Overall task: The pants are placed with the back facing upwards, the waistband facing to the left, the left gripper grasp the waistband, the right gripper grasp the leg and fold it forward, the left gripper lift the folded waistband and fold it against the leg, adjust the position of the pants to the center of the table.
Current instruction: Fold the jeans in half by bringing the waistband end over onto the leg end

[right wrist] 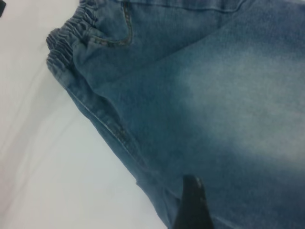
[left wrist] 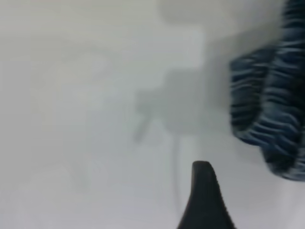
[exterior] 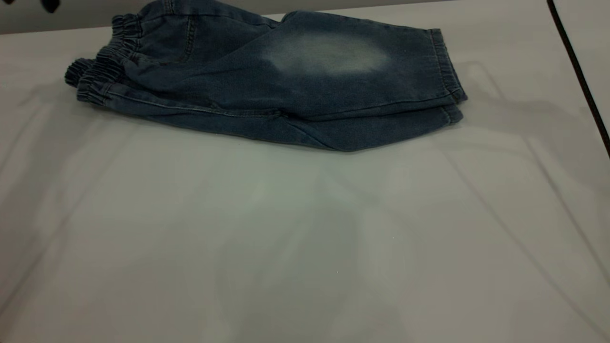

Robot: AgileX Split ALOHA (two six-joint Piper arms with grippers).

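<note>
The near half of the table [exterior: 305, 247] is bare white surface crossed by faint shadows. Beyond it, toward the far edge, lie the pants [exterior: 267, 95], folded lengthwise so that one leg lies on top of the other. The lower layer protrudes along the near edge as a narrow strip of denim.

The upper layer is the leg [exterior: 333, 62], identified by the large pale faded oval at its middle. Its stitched hem points to the right of the exterior view and lies almost flush with the hem beneath it.

The waistband [exterior: 102, 71] forms the left end of the pants. It is gathered and bunched, with one small fold projecting further left than the rest. A back pocket seam is visible just right of it.

The left gripper [left wrist: 205, 195] appears in the left wrist view as a single dark fingertip above bare table, near the ruched waistband [left wrist: 269, 109] but apart from it. It holds nothing; its opening cannot be determined.

The right gripper [right wrist: 193, 202] appears in the right wrist view as a single dark fingertip over the denim of the pants [right wrist: 200, 105], near the folded edge. Contact and opening cannot be determined.

A black cable [exterior: 579, 76] runs along the right side of the table.
</note>
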